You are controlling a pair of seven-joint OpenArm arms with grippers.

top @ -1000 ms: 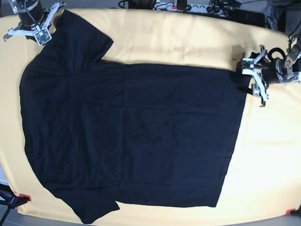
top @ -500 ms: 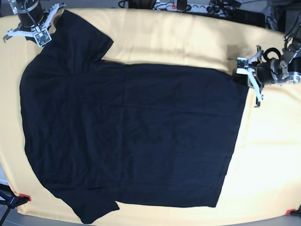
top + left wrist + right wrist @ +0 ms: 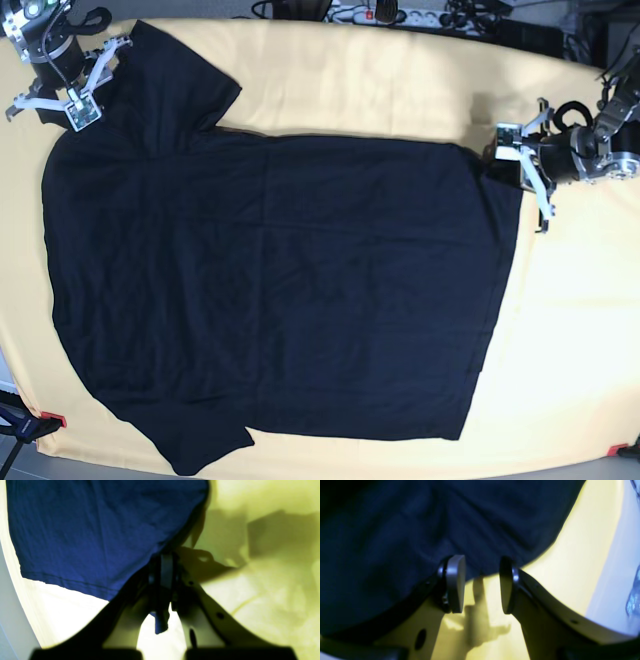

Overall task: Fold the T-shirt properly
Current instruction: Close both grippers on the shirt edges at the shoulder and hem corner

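The dark navy T-shirt point(image 3: 280, 290) lies spread flat on the yellow cloth, collar end to the left and hem to the right. My left gripper point(image 3: 510, 160) is at the hem's far right corner. In the left wrist view the left gripper point(image 3: 163, 562) is shut on the T-shirt point(image 3: 87, 530), with a bit of hem hanging below the pads. My right gripper point(image 3: 72, 98) is by the far left sleeve. In the right wrist view the right gripper point(image 3: 482, 582) is open and empty, its pads point(image 3: 455, 582) just short of the T-shirt's edge point(image 3: 420, 517).
The yellow cloth point(image 3: 400, 80) covers the table. A power strip and cables point(image 3: 385, 14) lie past the far edge. Red clamps hold the cloth at the near left point(image 3: 50, 420) and near right point(image 3: 617, 450) corners.
My left gripper has moved left onto the hem corner and now pinches it. My right gripper has shifted slightly down and left beside the sleeve.
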